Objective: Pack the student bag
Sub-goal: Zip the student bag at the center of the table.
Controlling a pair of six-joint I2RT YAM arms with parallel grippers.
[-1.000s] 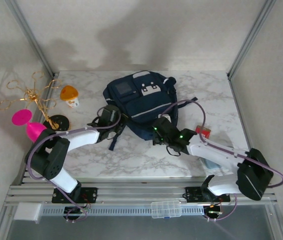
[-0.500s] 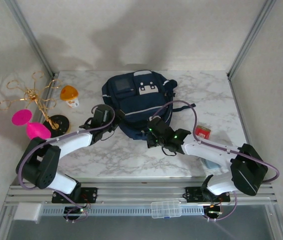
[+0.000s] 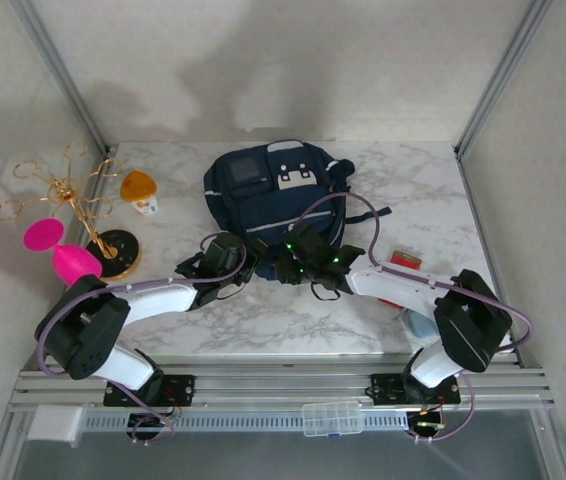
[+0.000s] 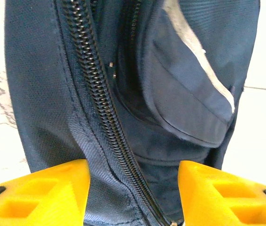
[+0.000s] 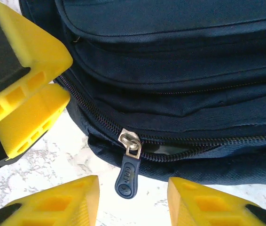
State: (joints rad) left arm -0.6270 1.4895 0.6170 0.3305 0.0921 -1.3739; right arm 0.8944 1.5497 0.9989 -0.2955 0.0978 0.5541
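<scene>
The bag (image 3: 281,195) lies flat on the table (image 3: 413,190), towards 12 o'clock from the arm bases, and both grippers sit at its 6 o'clock edge. The left gripper (image 3: 231,265) is at about 7 o'clock of the bag and the right gripper (image 3: 285,265) just beside it at 6. The step in hand looks like opening the bag so it can be packed. The left wrist view has the left gripper's jaws apart, with the zipper (image 4: 102,108) and a fold of navy fabric running down between them. The cloth fills the gap, but I see no pinch on it. The right wrist view has the right gripper's jaws apart as well, and the pull (image 5: 128,176) hangs free between them at 6 o'clock of its slider, touching neither. The next move probably calls for the right jaws to close squarely on that small tab. The left would then pin the fabric beside the seam so the bag does not drag along when the tab is drawn. The top view gives the bag's place and how close the two grippers are, but the pull is too small to find there. The right wrist view supplies the tab and slider, and also the left gripper's fingers (image 5: 29,61) coming in at 10 o'clock, very near. The left wrist view alone follows the zipper teeth up the side towards the pale stripe (image 4: 203,52).
</scene>
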